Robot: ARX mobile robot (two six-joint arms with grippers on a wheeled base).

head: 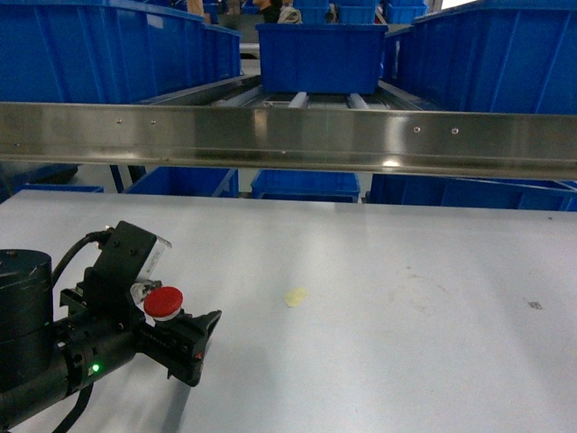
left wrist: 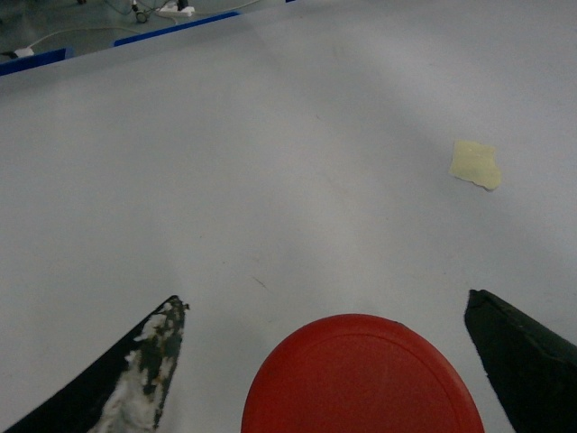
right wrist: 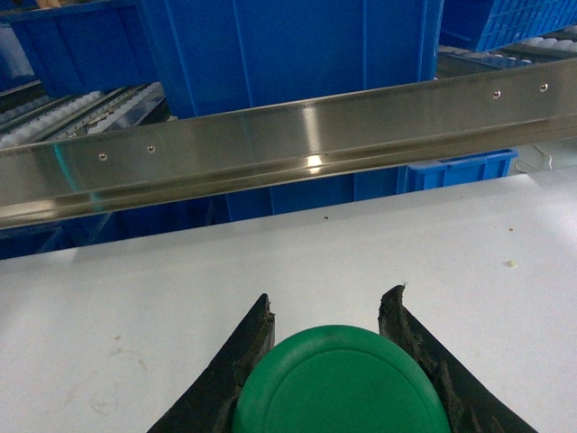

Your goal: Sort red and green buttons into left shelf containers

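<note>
Head: blue bins (head: 321, 56) contents hidden | left gripper (head: 185, 334) closing around red button (head: 163, 302) | right gripper (right wrist: 329, 316) grasps green button (right wrist: 341, 383)

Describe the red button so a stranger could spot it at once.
Start at the grey table and go to its near left corner, where the black left claw lies. The red button sits between its fingers, the only round red cap in view.

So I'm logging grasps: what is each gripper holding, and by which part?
Left gripper has the red button between its fingers; right gripper the green button. The red one isn't gripped yet; the green one's cap hides where it is gripped.
</note>
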